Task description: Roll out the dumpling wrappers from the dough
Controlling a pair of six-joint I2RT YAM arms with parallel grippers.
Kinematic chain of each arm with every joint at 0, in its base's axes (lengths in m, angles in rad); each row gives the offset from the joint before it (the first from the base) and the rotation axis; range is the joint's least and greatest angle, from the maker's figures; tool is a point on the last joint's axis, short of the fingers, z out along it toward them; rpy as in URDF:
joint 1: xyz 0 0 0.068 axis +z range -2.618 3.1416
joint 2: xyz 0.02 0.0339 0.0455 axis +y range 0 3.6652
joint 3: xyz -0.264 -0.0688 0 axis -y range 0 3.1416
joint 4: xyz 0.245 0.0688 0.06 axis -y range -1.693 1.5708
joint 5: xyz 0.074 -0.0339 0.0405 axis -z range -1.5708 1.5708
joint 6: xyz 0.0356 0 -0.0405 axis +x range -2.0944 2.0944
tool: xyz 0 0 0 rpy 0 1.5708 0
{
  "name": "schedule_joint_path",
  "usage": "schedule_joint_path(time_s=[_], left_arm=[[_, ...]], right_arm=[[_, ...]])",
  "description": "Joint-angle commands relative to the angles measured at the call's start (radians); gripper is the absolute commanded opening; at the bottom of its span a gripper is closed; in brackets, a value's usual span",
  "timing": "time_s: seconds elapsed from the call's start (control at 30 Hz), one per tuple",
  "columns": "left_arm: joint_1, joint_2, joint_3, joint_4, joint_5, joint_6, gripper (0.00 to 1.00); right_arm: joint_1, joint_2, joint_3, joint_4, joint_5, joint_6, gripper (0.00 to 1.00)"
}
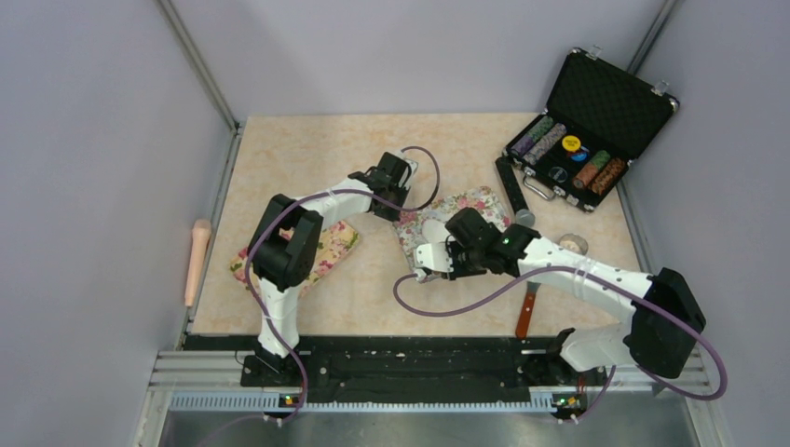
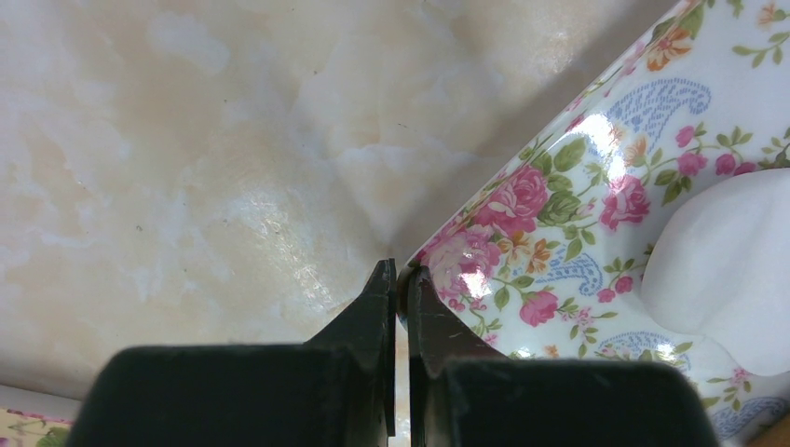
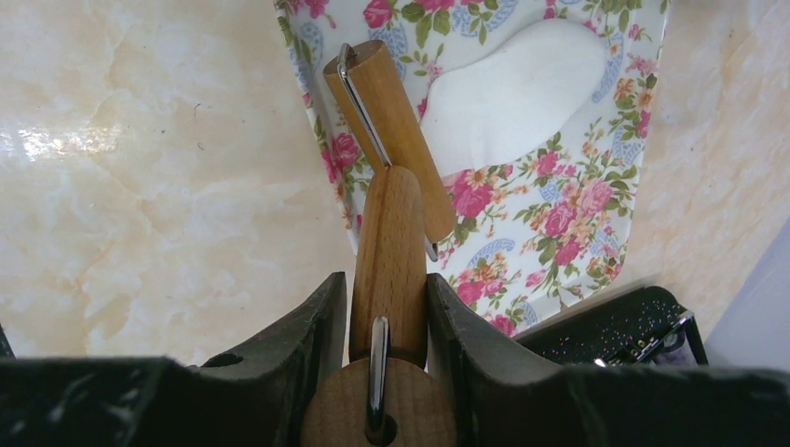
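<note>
The table [image 3: 140, 186] has a glossy, cream, marble-patterned top. On it lies a shiny floral mat [image 3: 559, 214] printed with pink roses and blue paisley. On that mat rests the dough [image 3: 522, 93], a smooth, matte white sheet, flattened and with an uneven lobed outline that narrows to a tail on one side. The right gripper [image 3: 387, 279] is clamped on the rounded handle of a small wooden roller [image 3: 391, 214]. A metal wire frame joins the handle to a short cylindrical barrel, which lies tilted on the mat just beside the dough's narrow tail; whether the two touch is unclear. The dough lies beyond the barrel, well apart from the black fingers [image 3: 307, 326]. The left gripper [image 2: 399, 275] is pressed closed with its tips at the mat's corner. I cannot tell whether the mat's edge is pinched between them, and the dough sits farther along the mat, apart from those tips. At the far right an open black case [image 1: 606, 98] with a quilted lid lining holds rows of poker chips [image 1: 559, 149] stacked on edge. A second floral cloth [image 1: 331, 250] lies under the left arm.
</note>
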Motion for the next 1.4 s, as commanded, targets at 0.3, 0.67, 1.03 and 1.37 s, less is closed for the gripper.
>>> schedule_joint_path(time_s=[0.3, 0.67, 1.03, 1.37], left_arm=[[0.002, -0.079, -0.014, 0.033, 0.017, 0.04, 0.0], [-0.001, -0.086, -0.028, 0.051, 0.049, 0.057, 0.0], [-0.003, -0.086, -0.032, 0.058, 0.049, 0.056, 0.0], [-0.003, -0.092, -0.034, 0.064, 0.033, 0.058, 0.0]], right_arm=[[0.002, -0.142, 0.085, 0.058, 0.028, 0.117, 0.0], [-0.004, 0.03, 0.007, 0.487, 0.235, 0.055, 0.0], [-0.002, 0.166, -0.038, 0.29, 0.114, 0.018, 0.0], [0.06, 0.103, -0.112, 0.074, 0.041, -0.011, 0.0]])
